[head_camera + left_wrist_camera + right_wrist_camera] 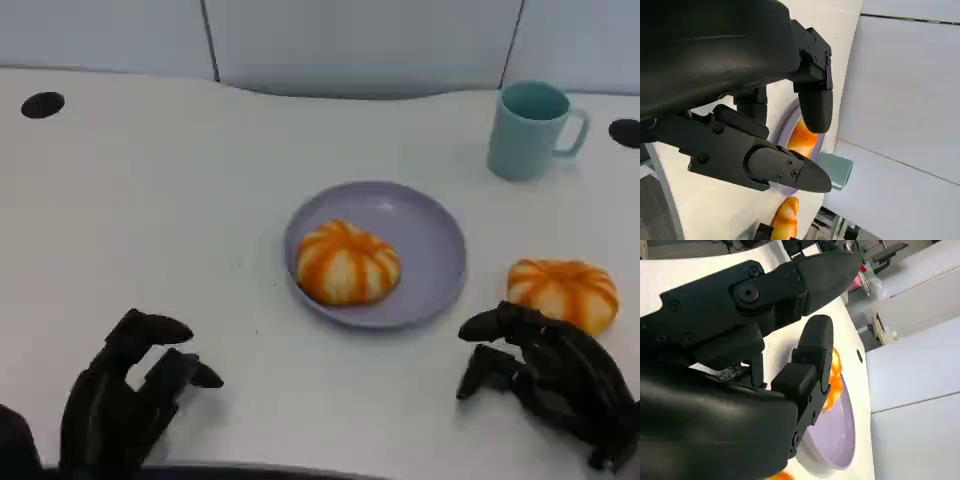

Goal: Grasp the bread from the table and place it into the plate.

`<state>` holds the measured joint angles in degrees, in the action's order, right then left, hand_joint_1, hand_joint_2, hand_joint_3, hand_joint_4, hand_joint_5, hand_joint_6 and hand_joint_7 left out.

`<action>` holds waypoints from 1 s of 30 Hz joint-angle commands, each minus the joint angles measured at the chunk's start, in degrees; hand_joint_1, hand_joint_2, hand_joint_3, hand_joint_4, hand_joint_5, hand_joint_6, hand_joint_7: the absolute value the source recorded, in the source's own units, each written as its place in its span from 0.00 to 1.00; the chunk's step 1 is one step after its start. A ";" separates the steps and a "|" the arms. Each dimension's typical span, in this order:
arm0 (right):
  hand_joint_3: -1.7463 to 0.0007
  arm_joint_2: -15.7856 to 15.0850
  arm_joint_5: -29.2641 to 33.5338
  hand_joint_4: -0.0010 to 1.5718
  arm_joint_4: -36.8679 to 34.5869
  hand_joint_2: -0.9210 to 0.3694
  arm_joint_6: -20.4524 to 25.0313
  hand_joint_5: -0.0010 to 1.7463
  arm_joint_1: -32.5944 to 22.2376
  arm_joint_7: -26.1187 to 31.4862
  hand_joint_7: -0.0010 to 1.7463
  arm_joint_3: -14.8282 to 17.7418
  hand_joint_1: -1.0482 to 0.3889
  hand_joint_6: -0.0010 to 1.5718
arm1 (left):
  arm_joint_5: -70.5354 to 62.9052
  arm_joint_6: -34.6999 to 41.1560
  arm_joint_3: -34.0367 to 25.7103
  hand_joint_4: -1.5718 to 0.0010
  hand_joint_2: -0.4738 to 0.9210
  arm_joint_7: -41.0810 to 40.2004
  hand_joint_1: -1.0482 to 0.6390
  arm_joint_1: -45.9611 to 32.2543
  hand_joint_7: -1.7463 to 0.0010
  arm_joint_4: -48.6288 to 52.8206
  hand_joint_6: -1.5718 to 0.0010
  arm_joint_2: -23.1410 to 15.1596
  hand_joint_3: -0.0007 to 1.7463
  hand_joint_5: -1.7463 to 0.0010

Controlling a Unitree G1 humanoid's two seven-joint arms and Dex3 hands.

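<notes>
No brand, label or writing to read on anything here, it's all plain surfaces. One bread (347, 263) sits in the purple plate (430, 240) on its left half, and a second bread (562, 291) lies on the white counter (150, 200) just right of the plate, apart from its rim. The right hand (545, 375) is right in front of that second bread, fingers (490, 324) apart and curled a bit, holding nothing; whether it touches the bread is hard to tell since the hand covers the bread's near edge. The left hand (125, 390) is low at the near left, fingers loosely spread, empty too, partly cut off by the frame. A teal mug (530, 130) stands at the back right. In both wrist views the black fingers block most of the plate and bread.
</notes>
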<state>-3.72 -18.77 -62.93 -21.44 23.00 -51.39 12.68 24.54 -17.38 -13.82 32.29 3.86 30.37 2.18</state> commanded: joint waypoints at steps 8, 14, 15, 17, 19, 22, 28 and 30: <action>0.95 -0.55 0.98 0.43 -1.76 0.00 1.85 0.80 -1.60 1.03 0.48 0.59 0.36 0.48 | -0.23 -1.04 -0.47 0.77 1.00 0.35 0.24 -0.18 0.08 1.02 0.84 -0.98 0.02 0.00; 0.96 -0.54 0.80 0.45 -3.10 0.00 2.51 0.78 -0.95 0.53 0.46 1.28 0.37 0.49 | -0.16 -0.45 -0.49 0.78 1.00 0.13 0.24 -0.05 0.08 1.28 0.85 -1.21 0.01 0.00; 0.96 -0.41 0.71 0.45 -3.22 0.00 2.13 0.78 -0.92 0.44 0.46 1.46 0.37 0.50 | -0.13 -0.52 -0.51 0.78 1.00 0.16 0.24 -0.01 0.08 1.33 0.85 -1.20 0.01 0.00; 0.96 -0.39 1.22 0.45 -3.21 0.00 1.31 0.78 -0.96 0.96 0.46 1.27 0.36 0.50 | -0.20 -0.49 -0.52 0.78 1.00 -0.08 0.25 0.04 0.08 1.34 0.85 -1.16 0.01 0.00; 0.95 -0.54 1.47 0.45 -3.36 0.00 1.11 0.77 -0.88 0.94 0.45 1.14 0.36 0.50 | -0.10 -0.30 -0.57 0.78 1.00 -0.16 0.25 0.08 0.08 1.36 0.85 -1.14 0.01 0.00; 0.95 -0.85 1.77 0.45 -3.11 0.00 1.90 0.77 -0.74 1.08 0.45 0.82 0.36 0.50 | 0.07 -0.43 -0.61 0.79 1.00 0.30 0.25 0.15 0.08 1.48 0.86 -1.21 0.02 0.00; 0.95 -0.52 0.87 0.44 -3.07 0.00 3.09 0.80 -0.63 0.29 0.47 1.34 0.38 0.49 | 0.20 -0.14 -0.64 0.79 1.00 0.19 0.24 0.16 0.08 1.31 0.86 -1.24 0.02 0.00; 0.95 -0.40 0.98 0.44 -3.23 0.00 2.45 0.80 -0.70 0.44 0.46 1.43 0.37 0.49 | 0.48 0.04 -0.73 0.78 1.00 0.42 0.25 0.16 0.08 1.28 0.86 -1.23 0.02 0.00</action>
<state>-3.74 -18.36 -64.43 -19.92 24.08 -51.55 13.81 24.61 -17.68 -13.99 32.31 3.89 31.67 2.01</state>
